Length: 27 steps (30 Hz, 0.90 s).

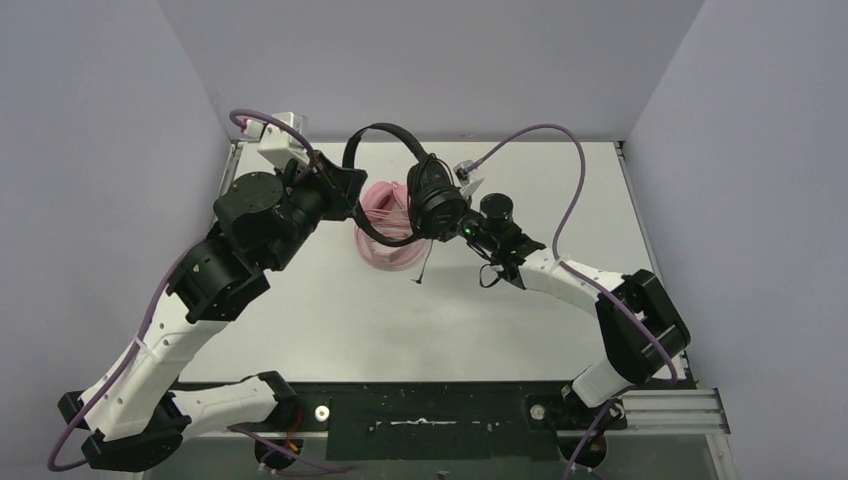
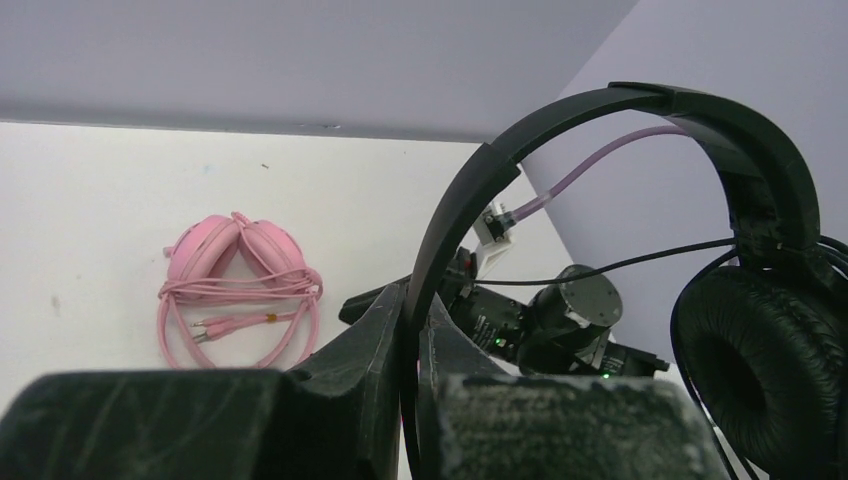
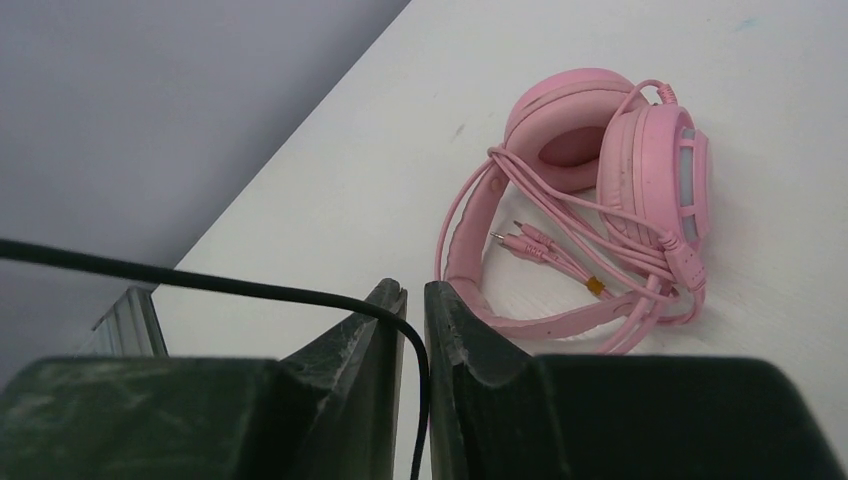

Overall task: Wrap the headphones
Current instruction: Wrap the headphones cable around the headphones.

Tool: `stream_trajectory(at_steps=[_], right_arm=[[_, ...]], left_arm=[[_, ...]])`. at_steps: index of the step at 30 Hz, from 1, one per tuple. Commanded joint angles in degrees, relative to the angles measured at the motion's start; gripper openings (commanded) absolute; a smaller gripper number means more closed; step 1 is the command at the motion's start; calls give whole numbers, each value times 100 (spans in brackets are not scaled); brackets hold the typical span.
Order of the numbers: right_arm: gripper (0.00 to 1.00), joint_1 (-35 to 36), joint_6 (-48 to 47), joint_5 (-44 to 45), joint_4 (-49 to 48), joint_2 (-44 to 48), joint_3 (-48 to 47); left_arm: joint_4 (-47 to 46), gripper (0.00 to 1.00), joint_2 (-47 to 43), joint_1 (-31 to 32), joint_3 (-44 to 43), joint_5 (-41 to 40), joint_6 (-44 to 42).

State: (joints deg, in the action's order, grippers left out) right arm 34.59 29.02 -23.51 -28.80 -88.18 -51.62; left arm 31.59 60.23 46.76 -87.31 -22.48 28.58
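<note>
Wrapping roughly half done: pink headphones [image 2: 240, 255] lie on table [image 1: 400, 320], own cable coiled round them. Black headphones [image 1: 435, 195] held aloft, headband clamped in left gripper [image 2: 410, 300]. Right gripper [image 3: 415, 295] jaws barely apart, thin black cable [image 3: 200, 275] threaded between; winding judged unfinished.

A bare white table [image 1: 450, 330] is enclosed by plain pale grey walls [image 1: 100, 100].

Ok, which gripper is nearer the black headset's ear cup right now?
Right. The right gripper sits just beside the ear cup, with the thin black cable running between its fingers. The left gripper is clamped on the headband, across the arch from that cup.
</note>
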Motion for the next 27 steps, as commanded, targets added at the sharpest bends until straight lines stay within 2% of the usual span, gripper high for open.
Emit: stream_trajectory(at_steps=[1, 8, 12, 15, 17, 21, 27], right_arm=[[14, -5, 268, -23, -1003, -171, -24], [13, 170, 490, 76, -1406, -505, 269], [10, 382, 437, 67, -1365, -490, 427], [3, 581, 422, 67, -1203, -322, 570], [0, 750, 324, 78, -815, -94, 627], [0, 1236, -167, 222, 353, 695, 740], [0, 2094, -1167, 1024, 2405, 2161, 836]], left_arm=[[-685, 0, 60, -14, -461, -53, 250], [-584, 0, 425, -254, -1073, -196, -122], [-310, 0, 805, -1018, -1425, 255, 14], [-400, 0, 1004, -1437, -1423, 480, 30], [-411, 0, 1153, -1678, -1443, 471, -34], [-551, 0, 1355, -2097, -1360, 356, -216], [-753, 0, 1518, -2674, -987, 277, -460]])
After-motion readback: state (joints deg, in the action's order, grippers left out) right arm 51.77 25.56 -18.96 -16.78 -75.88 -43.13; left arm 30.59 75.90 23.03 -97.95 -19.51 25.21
